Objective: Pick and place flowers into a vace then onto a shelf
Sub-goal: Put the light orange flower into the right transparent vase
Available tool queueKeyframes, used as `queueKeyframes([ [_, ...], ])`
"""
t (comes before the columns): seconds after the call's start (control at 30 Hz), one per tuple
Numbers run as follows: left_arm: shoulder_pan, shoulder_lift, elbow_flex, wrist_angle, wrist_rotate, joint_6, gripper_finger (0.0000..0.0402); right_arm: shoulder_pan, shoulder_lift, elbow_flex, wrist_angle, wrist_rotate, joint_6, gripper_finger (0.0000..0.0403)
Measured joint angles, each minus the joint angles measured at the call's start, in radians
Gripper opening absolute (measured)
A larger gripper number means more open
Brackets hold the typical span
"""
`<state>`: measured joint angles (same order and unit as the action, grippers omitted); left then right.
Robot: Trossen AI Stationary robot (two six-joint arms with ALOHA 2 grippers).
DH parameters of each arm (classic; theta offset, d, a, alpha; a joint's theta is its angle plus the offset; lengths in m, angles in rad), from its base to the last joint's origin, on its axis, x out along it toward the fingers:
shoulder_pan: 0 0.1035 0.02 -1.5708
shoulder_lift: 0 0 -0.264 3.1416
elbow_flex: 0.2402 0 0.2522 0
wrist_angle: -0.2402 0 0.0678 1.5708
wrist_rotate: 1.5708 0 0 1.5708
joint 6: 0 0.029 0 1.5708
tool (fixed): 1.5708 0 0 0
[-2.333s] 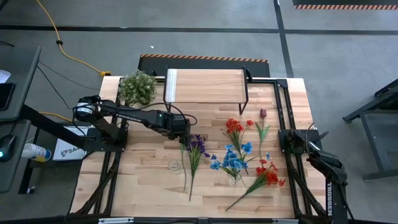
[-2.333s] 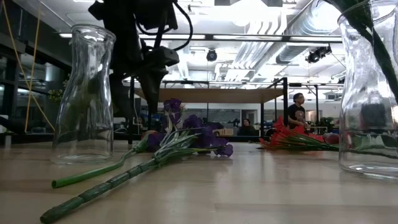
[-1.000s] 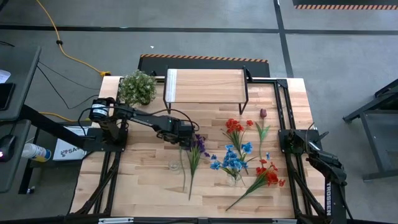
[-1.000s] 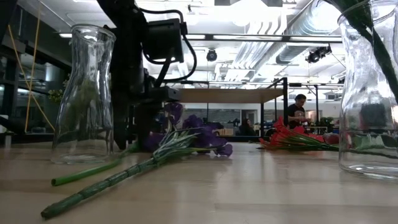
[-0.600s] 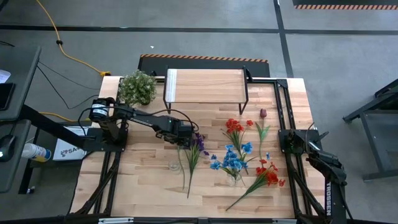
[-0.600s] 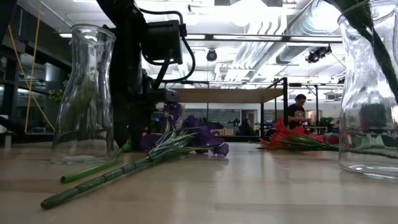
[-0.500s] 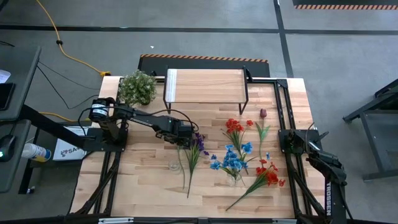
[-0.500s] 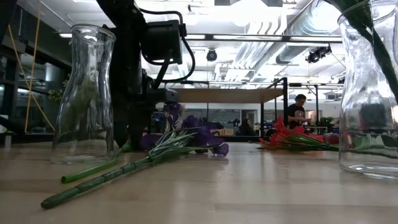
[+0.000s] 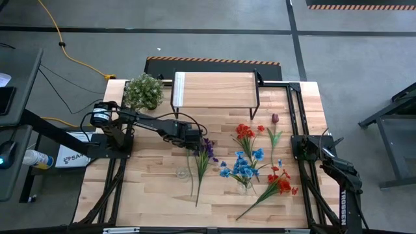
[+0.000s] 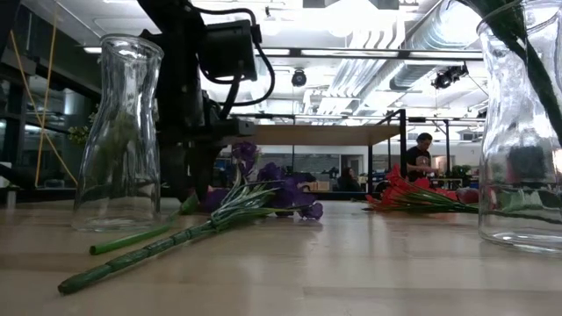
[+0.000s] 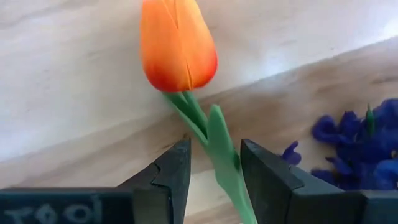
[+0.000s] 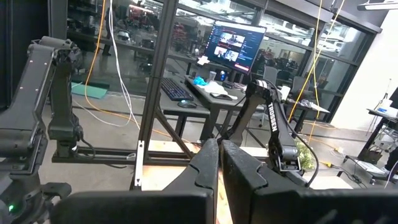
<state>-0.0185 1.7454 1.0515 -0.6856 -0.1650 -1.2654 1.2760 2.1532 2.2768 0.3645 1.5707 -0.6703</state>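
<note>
From above, the left gripper [image 9: 192, 140] sits at table centre, right gripper [image 9: 323, 140] parked closed at 3 o'clock; at the wrist, narrowed fingers [image 11: 171, 177] straddle the orange tulip [image 11: 178, 43] stem: grasp step, next lift toward a vase [image 10: 118, 132].

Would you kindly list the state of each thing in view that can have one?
Left claw: part open around the orange tulip's stem, low at the table.
Right claw: shut, empty, parked at the table's right edge.
Orange tulip: lying flat on the table.
Purple flowers: lying flat.
Left vase: upright, empty.
Right vase: upright, holding stems.
Shelf: top bare.
</note>
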Motion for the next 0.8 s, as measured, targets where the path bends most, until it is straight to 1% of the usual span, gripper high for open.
queueKeyframes([
  [0.13, 0.002, -0.001, 0.000, -0.002, -0.025, 0.000, 0.0174, 0.000, 0.000, 0.000, 0.000, 0.000, 0.000, 0.0012],
  [0.37, 0.016, 0.000, 0.001, -0.003, -0.024, 0.004, 0.0166, 0.000, 0.000, 0.000, 0.000, 0.000, 0.000, 0.0012],
  [0.8, 0.012, 0.021, 0.002, 0.012, -0.020, 0.011, 0.0168, 0.000, 0.000, 0.000, 0.000, 0.000, 0.000, 0.0012],
])
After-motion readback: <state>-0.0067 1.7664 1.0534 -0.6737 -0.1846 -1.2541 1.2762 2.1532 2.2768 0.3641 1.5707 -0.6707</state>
